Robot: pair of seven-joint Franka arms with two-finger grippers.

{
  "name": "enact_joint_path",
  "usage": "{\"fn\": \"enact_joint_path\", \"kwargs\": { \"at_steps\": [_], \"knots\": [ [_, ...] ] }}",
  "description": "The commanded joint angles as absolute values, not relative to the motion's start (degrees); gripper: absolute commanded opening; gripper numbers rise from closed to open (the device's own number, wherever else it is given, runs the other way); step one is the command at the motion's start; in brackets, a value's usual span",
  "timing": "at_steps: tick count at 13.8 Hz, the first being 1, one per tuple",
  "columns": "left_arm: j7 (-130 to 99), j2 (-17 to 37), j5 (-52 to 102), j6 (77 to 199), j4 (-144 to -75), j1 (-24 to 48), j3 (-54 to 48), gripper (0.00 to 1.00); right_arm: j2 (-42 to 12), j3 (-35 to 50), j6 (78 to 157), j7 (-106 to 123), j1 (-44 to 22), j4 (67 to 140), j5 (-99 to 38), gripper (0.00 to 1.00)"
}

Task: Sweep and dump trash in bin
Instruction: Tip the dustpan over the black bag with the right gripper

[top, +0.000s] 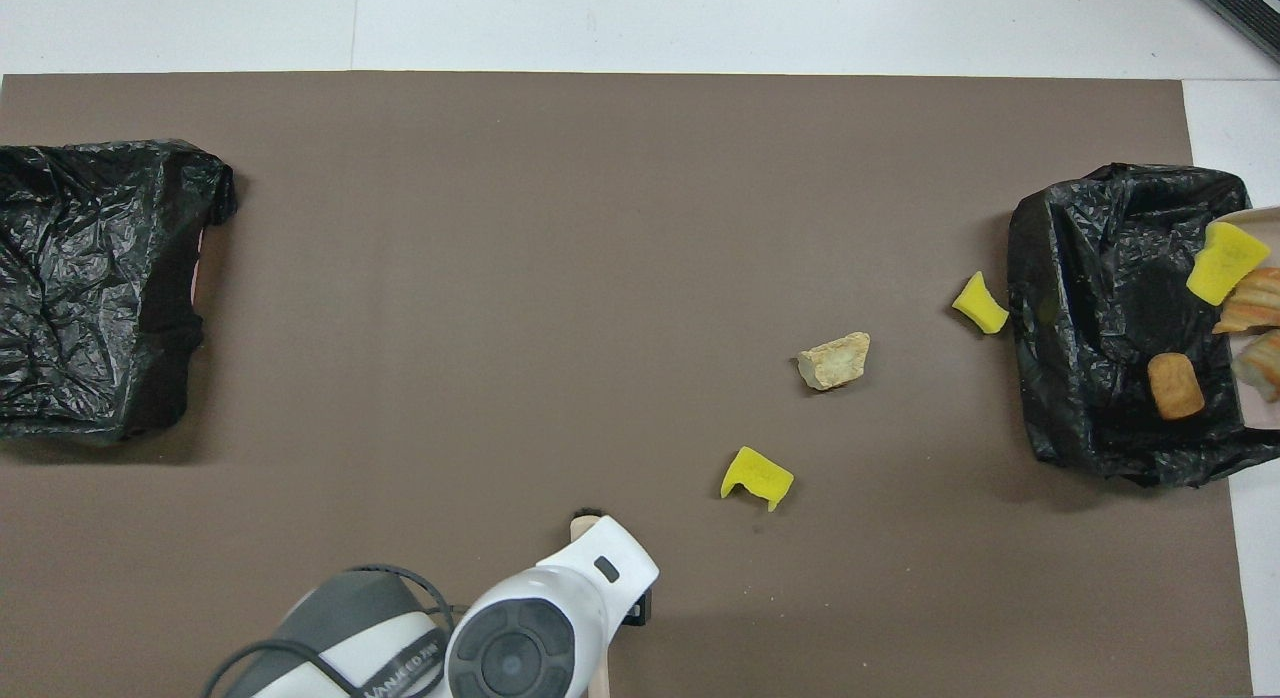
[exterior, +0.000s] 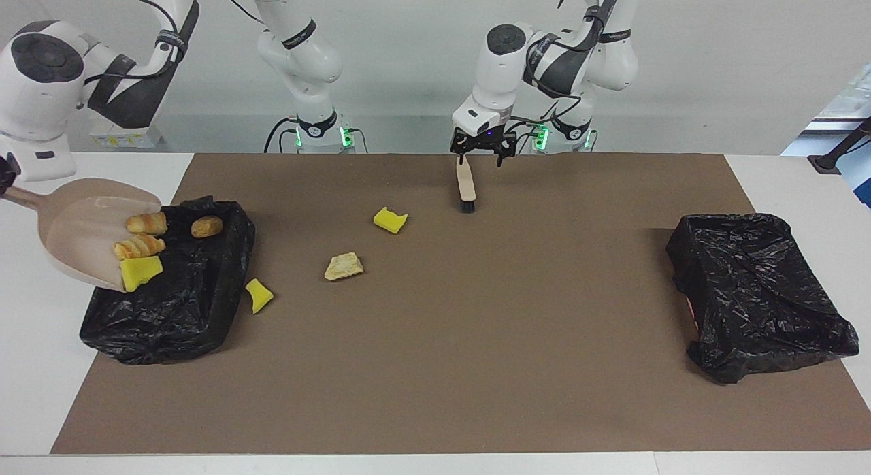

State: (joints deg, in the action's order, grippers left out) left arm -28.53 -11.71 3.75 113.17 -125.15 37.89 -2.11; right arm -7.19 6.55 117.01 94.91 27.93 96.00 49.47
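White table [exterior: 41, 325] carries brown mat [exterior: 442, 366]: 2 black bins [exterior: 755, 291], 3 scraps [exterior: 343, 265], brush [exterior: 466, 186].

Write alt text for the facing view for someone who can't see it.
The right arm tips a beige dustpan over a black-lined bin, spilling bread lumps and a yellow sponge. Three scraps remain on the brown mat. The left gripper, open, hangs over the brush.
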Motion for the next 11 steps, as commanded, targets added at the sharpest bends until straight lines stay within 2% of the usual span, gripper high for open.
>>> {"fn": "enact_joint_path", "kwargs": {
  "at_steps": [1, 6, 8, 11],
  "knots": [
    [-20.9, -9.9, -1.0, 106.4, -116.4, 31.7, -2.8, 1.00, -6.9, 7.1, 116.7, 93.5, 28.2, 95.5, 52.2, 0.00],
    [-6.8, -9.3, -3.2, 98.0, -104.7, 19.4, -2.6, 1.00, -5.5, 7.6, 115.9, 92.5, 28.0, 95.3, 49.8, 0.00],
    [-2.9, -9.4, -2.5, 92.7, -100.1, 14.7, -2.4, 1.00, -4.7, 7.8, 114.2, 92.0, 27.4, 95.4, 42.5, 0.00],
    [3.2, -8.2, -2.4, 87.9, -93.6, 12.0, -1.9, 1.00, -4.7, 7.8, 110.8, 89.1, 25.2, 95.4, 32.6, 0.00]
  ]
}}
